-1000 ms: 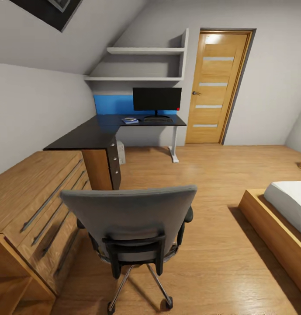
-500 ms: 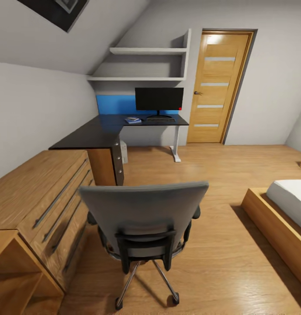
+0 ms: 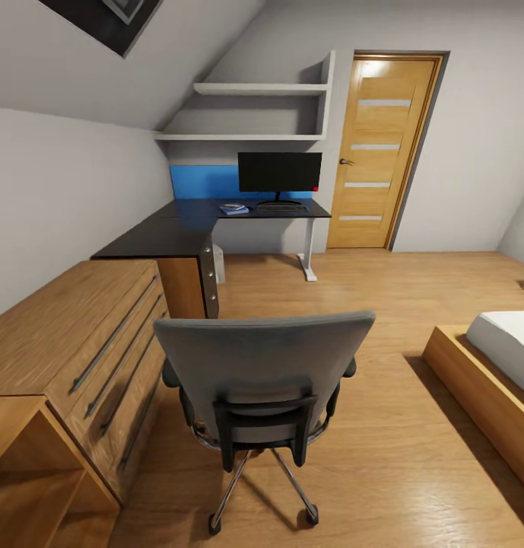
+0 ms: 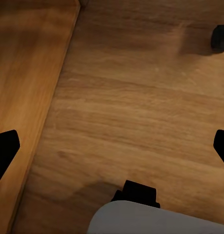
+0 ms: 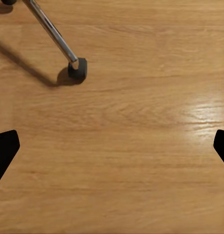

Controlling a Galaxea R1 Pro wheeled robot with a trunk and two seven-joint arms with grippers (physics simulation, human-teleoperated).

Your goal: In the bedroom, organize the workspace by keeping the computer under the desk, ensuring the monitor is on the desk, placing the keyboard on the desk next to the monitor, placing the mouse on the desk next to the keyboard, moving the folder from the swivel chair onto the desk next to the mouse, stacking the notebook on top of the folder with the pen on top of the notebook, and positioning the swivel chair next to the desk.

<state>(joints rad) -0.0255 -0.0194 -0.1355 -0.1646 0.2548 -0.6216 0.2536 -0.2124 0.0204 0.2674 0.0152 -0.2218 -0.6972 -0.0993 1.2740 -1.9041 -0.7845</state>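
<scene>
Mostly done: monitor (image 3: 279, 172), keyboard (image 3: 280, 205) and blue folder (image 3: 233, 209) stack on desk (image 3: 170, 236); swivel chair (image 3: 262, 380) well short of it; both grippers' fingers wide, empty.

The swivel chair (image 3: 265, 373) has a plain grey back, black arms and a chrome base with black wheels. The desk (image 3: 178, 232) is black on top with white legs and dark drawers dotted with silver knobs. On it, the monitor (image 3: 279, 172) is black with a tiny red dot at one corner, the keyboard (image 3: 279, 205) is dark, and the folder (image 3: 233, 210) is blue. A bright blue wall panel (image 3: 203, 182) sits behind. The drawer cabinet (image 3: 79, 358), floor (image 3: 383, 304) and door (image 3: 377, 144) are warm light wood grain; the door carries pale horizontal stripes. Walls and shelves (image 3: 254, 114) are pale grey. Both grippers' fingers (image 4: 4, 151) (image 5: 4, 148) are black.
</scene>
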